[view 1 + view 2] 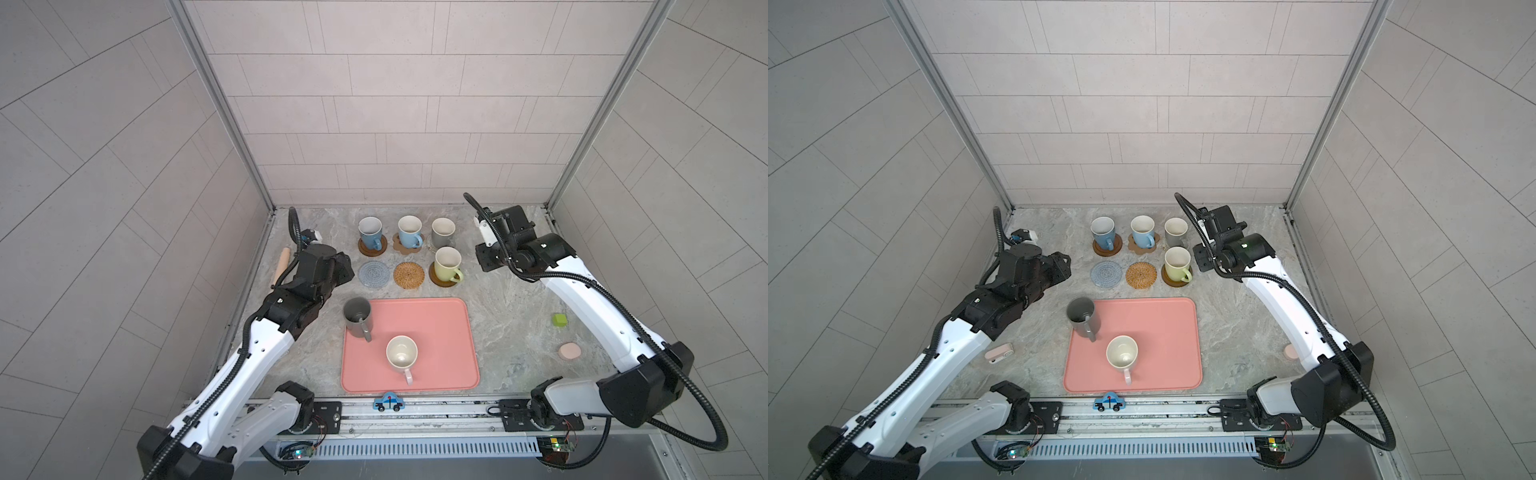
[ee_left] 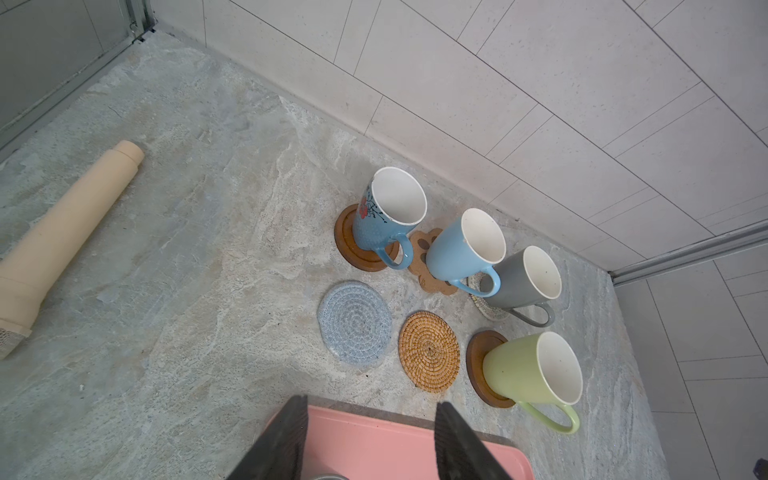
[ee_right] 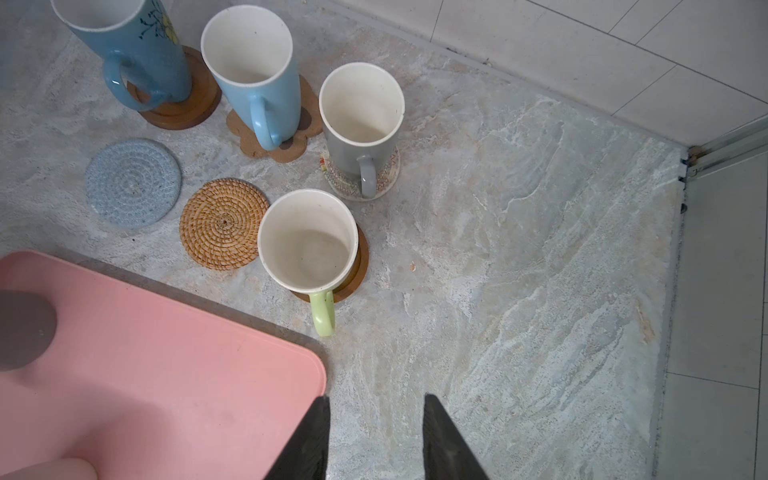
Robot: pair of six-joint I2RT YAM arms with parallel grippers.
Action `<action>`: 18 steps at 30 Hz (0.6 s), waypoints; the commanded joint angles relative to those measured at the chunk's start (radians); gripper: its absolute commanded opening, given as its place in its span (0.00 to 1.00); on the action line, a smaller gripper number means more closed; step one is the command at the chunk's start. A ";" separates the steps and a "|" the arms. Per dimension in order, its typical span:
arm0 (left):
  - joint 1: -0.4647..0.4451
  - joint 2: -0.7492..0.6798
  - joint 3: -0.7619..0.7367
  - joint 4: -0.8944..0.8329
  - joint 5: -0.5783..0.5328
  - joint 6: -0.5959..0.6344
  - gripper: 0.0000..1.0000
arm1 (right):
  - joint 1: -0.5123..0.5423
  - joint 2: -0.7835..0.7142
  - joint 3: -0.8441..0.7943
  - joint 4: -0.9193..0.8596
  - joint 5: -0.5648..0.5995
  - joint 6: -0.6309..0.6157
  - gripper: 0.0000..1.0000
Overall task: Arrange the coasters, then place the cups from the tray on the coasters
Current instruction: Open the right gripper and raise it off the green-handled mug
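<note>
Mug (image 1: pixel 401 353) (pnk) — upright on tray (image 1: pixel 442 322)

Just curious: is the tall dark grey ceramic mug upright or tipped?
Upright: the dark grey mug stands mouth-up on the salmon-pink tray.

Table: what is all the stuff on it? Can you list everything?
tray: one, pink, front middle
coasters: six; two brown, tan paw, cream, grey-blue, golden; two rows behind tray
blue mugs: two, blue, back row, on coasters
grey mug: one, light grey, back row, on cream coaster
green mug: one, yellow-green, on brown coaster
dark mug: one, dark grey, tray's far left corner
pink mug: one, pink, mid tray
roll: one, beige, far left
block: one, green, right side
disc: one, pink, right side
toy car: one, blue, front rail
gadget: one, pale pink, left of tray
left tool: one, black, open, near dark mug
right tool: one, black, open, right of green mug
</note>
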 commanded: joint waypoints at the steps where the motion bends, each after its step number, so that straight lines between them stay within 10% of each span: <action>1: 0.005 -0.018 0.019 -0.007 -0.029 0.007 0.56 | -0.001 -0.056 -0.033 -0.034 -0.019 0.032 0.41; 18: 0.005 -0.013 0.013 0.001 -0.026 0.003 0.56 | 0.061 -0.150 -0.134 -0.043 -0.020 0.131 0.43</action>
